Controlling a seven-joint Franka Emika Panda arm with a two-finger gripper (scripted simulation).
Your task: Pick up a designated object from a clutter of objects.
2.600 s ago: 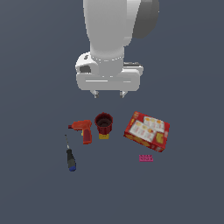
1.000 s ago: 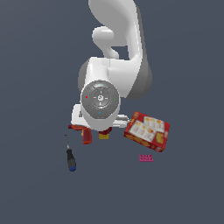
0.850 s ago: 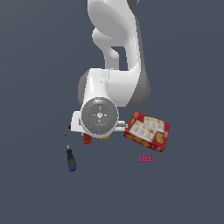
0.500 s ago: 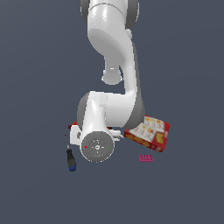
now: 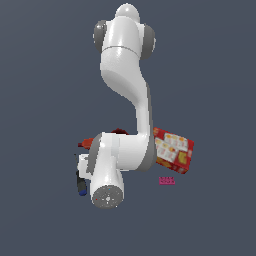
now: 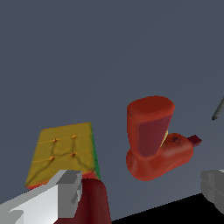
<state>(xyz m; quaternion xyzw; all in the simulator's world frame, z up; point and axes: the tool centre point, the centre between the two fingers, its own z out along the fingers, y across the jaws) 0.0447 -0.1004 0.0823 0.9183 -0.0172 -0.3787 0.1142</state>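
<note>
The designated object, a red-orange pistol-shaped drill [image 6: 153,142] with a small dark tip, lies on the grey floor among the clutter of objects. In the wrist view it sits between and just beyond my gripper [image 6: 140,194], which is open; one grey finger [image 6: 65,188] and the other finger [image 6: 214,188] stand wide apart, touching nothing. In the exterior view my arm covers most of the drill [image 5: 85,143], leaving only a red sliver at the exterior view's left. The gripper itself is hidden there.
A dark red mug [image 6: 94,201] sits close by one finger, beside a yellow-topped block [image 6: 61,153] with green and red edges. The screwdriver [image 5: 80,186] lies near the drill; its tip [image 6: 217,111] shows. A cracker box [image 5: 172,150] and pink brick [image 5: 167,180] lie at the exterior view's right.
My arm has come down and swung toward the exterior view's left, over the drill and mug, which it now largely hides. The objects have not moved.
</note>
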